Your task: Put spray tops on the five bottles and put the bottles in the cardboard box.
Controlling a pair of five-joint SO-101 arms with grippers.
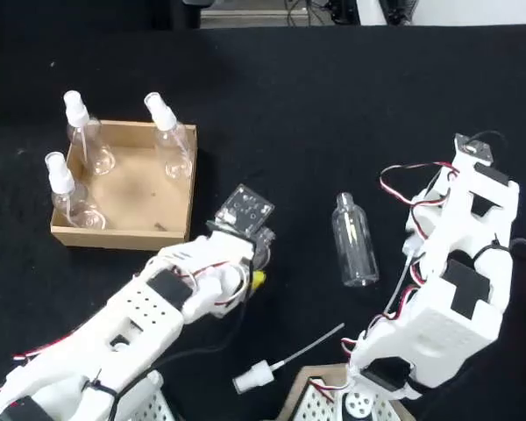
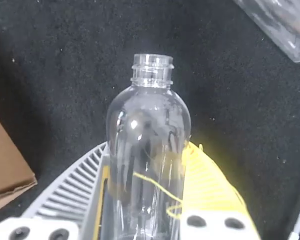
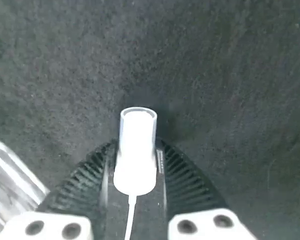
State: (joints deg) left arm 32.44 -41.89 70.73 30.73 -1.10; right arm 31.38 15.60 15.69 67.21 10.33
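Three capped bottles (image 1: 171, 140) in box (image 1: 189, 189); left gripper (image 2: 146, 165) clamps a bare bottle (image 2: 149, 125), right gripper (image 3: 135, 147) a top (image 3: 137, 125); fifth bottle (image 1: 353, 241), spare top (image 1: 256, 377) lie loose.

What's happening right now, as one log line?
left fingers: shut on bare bottle | right fingers: shut on spray top | cardboard box: three capped bottles | table: lying bottle, loose top
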